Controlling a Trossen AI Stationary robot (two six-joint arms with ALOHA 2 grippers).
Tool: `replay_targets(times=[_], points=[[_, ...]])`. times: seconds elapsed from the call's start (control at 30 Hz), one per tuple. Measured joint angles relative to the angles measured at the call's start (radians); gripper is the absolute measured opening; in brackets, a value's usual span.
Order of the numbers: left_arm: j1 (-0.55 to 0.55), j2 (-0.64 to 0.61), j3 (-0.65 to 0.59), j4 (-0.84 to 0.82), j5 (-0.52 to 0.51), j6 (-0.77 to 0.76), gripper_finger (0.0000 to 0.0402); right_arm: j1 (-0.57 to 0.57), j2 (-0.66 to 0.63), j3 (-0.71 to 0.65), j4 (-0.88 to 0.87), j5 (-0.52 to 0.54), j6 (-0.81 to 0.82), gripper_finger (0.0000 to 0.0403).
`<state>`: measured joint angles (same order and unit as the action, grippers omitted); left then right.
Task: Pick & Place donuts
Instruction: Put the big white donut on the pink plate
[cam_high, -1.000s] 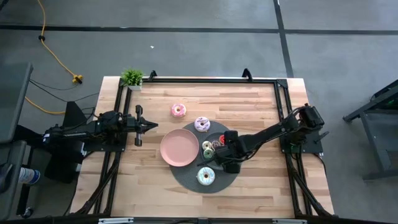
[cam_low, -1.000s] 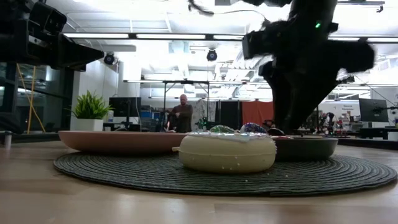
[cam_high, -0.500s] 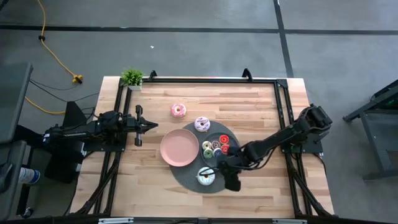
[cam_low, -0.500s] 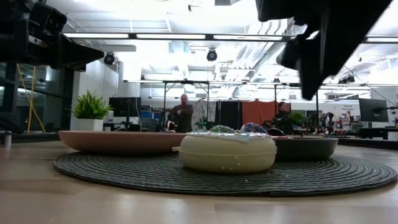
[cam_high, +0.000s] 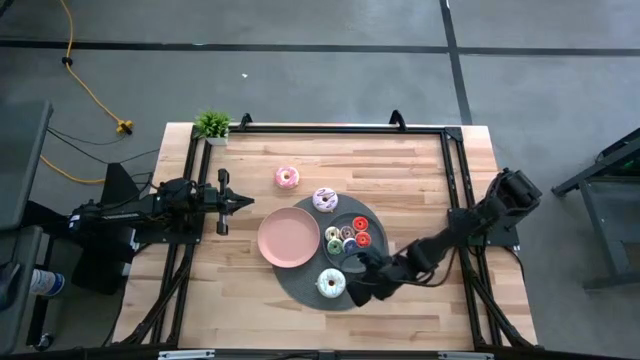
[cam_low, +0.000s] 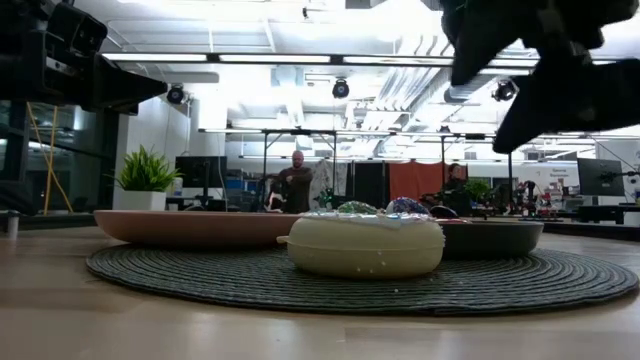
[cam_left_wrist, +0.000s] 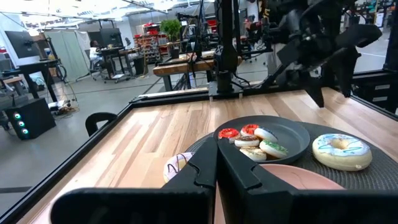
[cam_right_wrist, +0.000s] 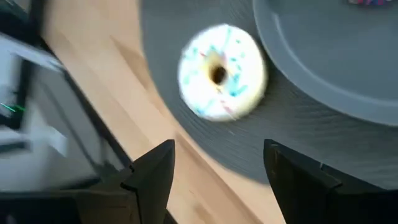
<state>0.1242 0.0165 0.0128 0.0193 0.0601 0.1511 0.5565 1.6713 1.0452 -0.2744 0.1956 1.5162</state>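
A white-iced donut with blue sprinkles (cam_high: 331, 284) (cam_right_wrist: 222, 71) (cam_low: 365, 245) lies flat on a round dark woven mat (cam_high: 300, 285). My right gripper (cam_high: 355, 287) (cam_right_wrist: 217, 180) hovers open just to its right, above the mat, touching nothing. Several tiny donuts (cam_high: 350, 238) (cam_left_wrist: 255, 142) lie in the grey plate (cam_high: 372, 222). A pink-iced donut (cam_high: 287, 178) rests on the bare wood, and a white one with purple streaks (cam_high: 325, 200) on the mat's far edge. My left gripper (cam_high: 240, 201) (cam_left_wrist: 217, 163) waits shut at the table's left.
A pink plate (cam_high: 289, 237) (cam_low: 190, 227) sits partly on the mat's left side, beside the grey plate (cam_low: 490, 238). A small potted plant (cam_high: 212, 125) stands at the far left corner. A black frame (cam_high: 330, 128) runs along the table's edges. A person (cam_low: 293, 182) stands far behind.
My right gripper has lifted off from above the grey plate and swung toward the table's near edge, ending beside the white donut on the mat. The donuts and plates have stayed in place.
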Motion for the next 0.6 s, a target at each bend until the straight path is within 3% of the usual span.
replay_targets(times=[0.1, 0.27, 0.6], points=[[0.000, 0.000, 0.000, 0.000, 0.000, 0.000, 0.0001, 0.041, -0.011, -0.076, 0.164, 0.122, 0.064, 0.0234], [0.000, 0.000, 0.000, 0.000, 0.000, 0.000, 0.0001, 0.106, -0.012, -0.134, 0.294, 0.255, 0.114, 0.0233], [0.000, 0.000, 0.000, 0.000, 0.000, 0.000, 0.0001, 0.163, -0.009, -0.145, 0.284, 0.316, 0.145, 0.0232]])
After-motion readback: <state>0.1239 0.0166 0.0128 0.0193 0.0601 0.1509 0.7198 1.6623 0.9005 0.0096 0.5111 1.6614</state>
